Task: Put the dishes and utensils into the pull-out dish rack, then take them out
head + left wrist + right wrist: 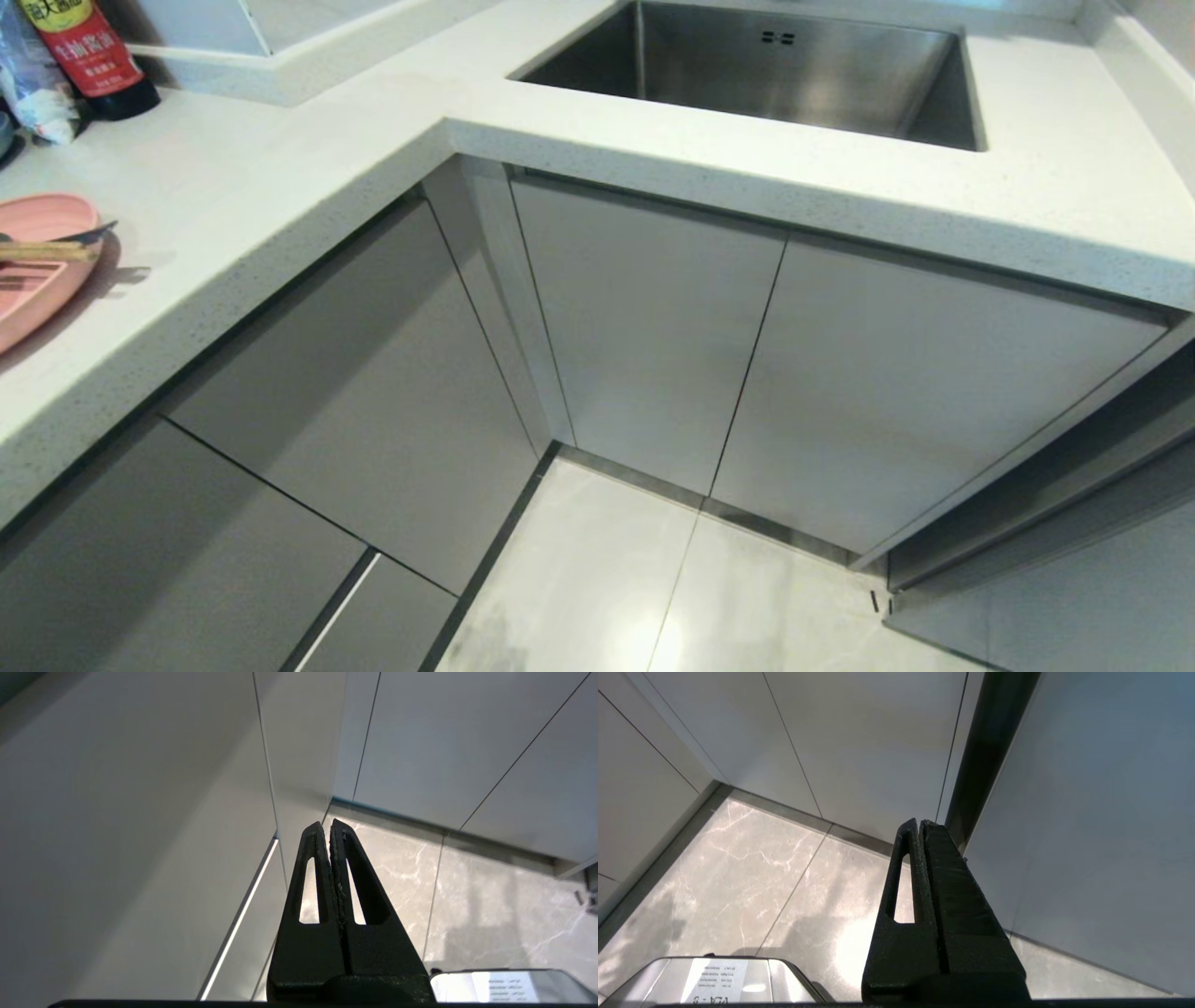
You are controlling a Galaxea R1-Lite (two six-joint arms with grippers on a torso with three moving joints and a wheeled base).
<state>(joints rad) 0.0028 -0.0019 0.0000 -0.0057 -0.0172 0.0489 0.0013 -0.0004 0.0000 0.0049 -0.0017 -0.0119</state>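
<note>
I saw a steel sink (794,70) sunk into the white countertop (280,177) at the far right. A red-labelled dark bottle (89,51) stood at the far left corner. Grey cabinet doors (653,327) met pale marble floor tiles (653,588) below.

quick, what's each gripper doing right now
left gripper: closed, holding nothing, low by the cabinet doors
right gripper: closed, holding nothing, above the floor

A white speckled tabletop (308,177) wraps an inside corner, a steel sink (775,70) sunk into it. Below the sink, flat grey cabinet doors (644,327) meet a glossy marbled floor (653,597) reflecting light.
</note>
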